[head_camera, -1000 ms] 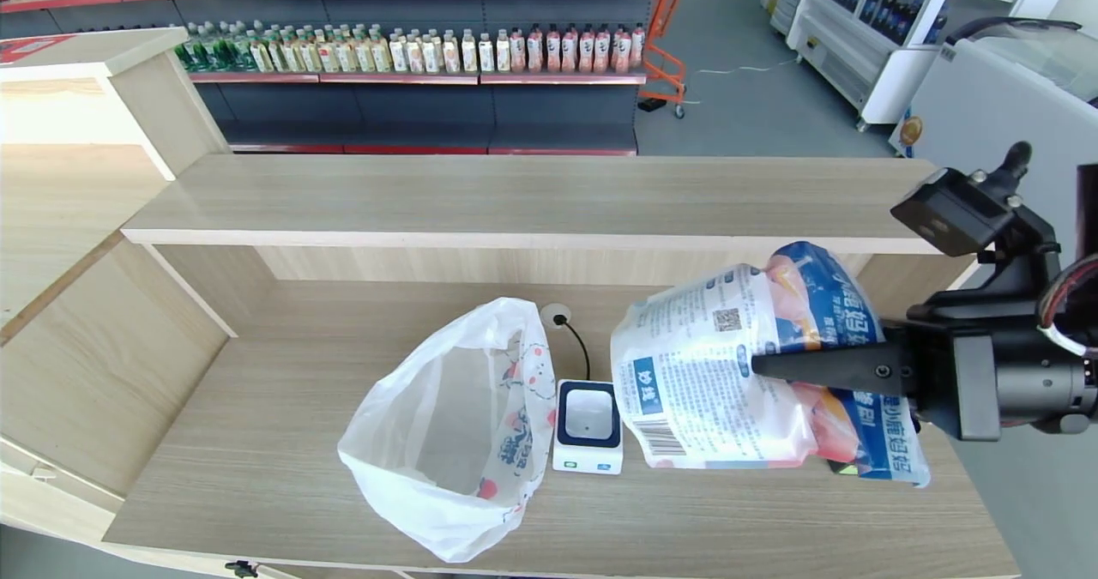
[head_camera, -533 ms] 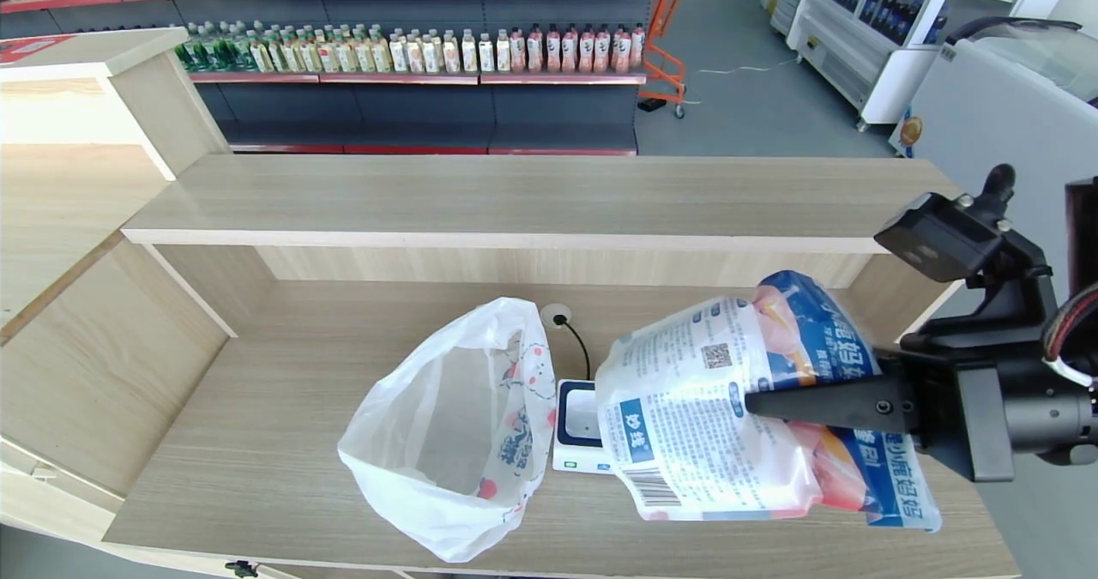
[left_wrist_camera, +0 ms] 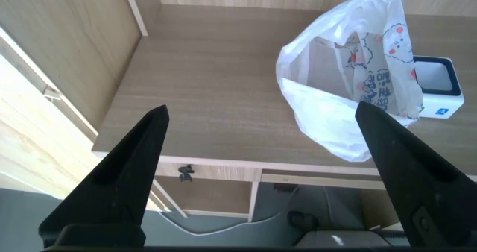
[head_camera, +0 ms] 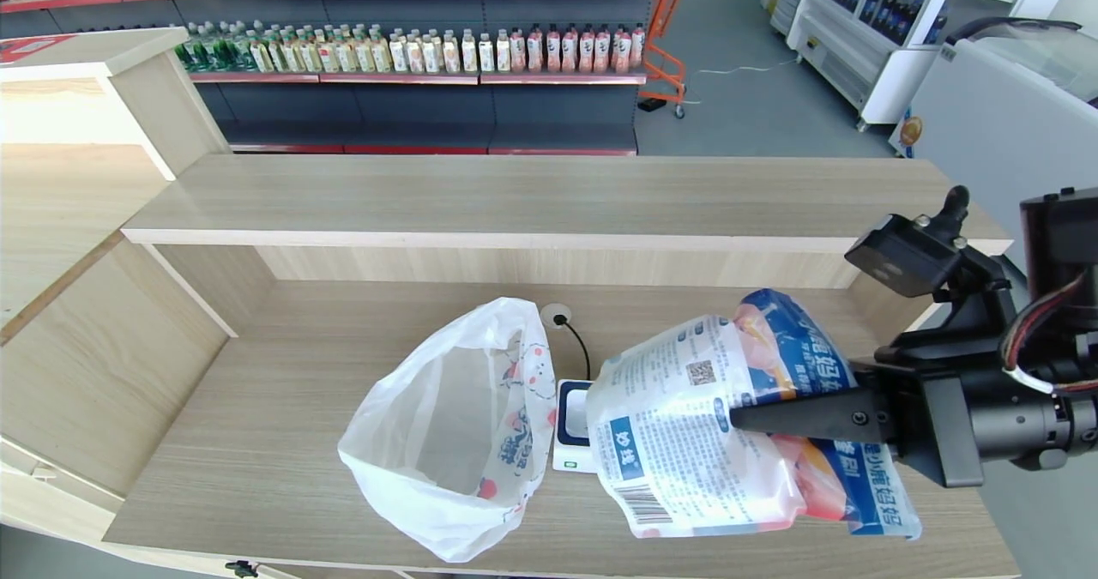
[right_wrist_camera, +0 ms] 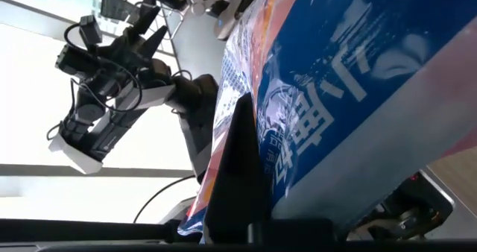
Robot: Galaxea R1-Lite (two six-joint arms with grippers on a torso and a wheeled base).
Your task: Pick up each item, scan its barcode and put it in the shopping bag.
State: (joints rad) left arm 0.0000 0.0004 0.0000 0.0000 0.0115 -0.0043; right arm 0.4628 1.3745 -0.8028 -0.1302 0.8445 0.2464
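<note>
While the right gripper (head_camera: pixel 745 416) pinches a large printed pouch (head_camera: pixel 678 442) between its pressed fingers, the pouch hangs tilted above the counter (head_camera: pixel 257 467), at three o'clock of the scanner (head_camera: pixel 571 425) and covering that side of it. The pouch's barcode corner points toward six o'clock, close to the counter's front edge. From the right wrist, one dark finger (right_wrist_camera: pixel 242 170) lies flat across the pouch's (right_wrist_camera: pixel 358 95) blue face. At nine o'clock of the scanner, touching it, the white shopping bag (head_camera: pixel 446 433) stands with its mouth gaping upward. Inside it shows its own thin plastic and the wood seen through it. Its lower fold reaches almost to the front edge at six o'clock. A cable (head_camera: pixel 582 352) runs from the scanner toward twelve o'clock. A wide stretch of counter lies between the bag and the side panel (head_camera: pixel 94 373) at nine o'clock. The left gripper (left_wrist_camera: pixel 262 110) hovers with its fingers spread wide above the front edge, with the shopping bag (left_wrist_camera: pixel 350 80) and the scanner (left_wrist_camera: pixel 436 84) beyond it.
</note>
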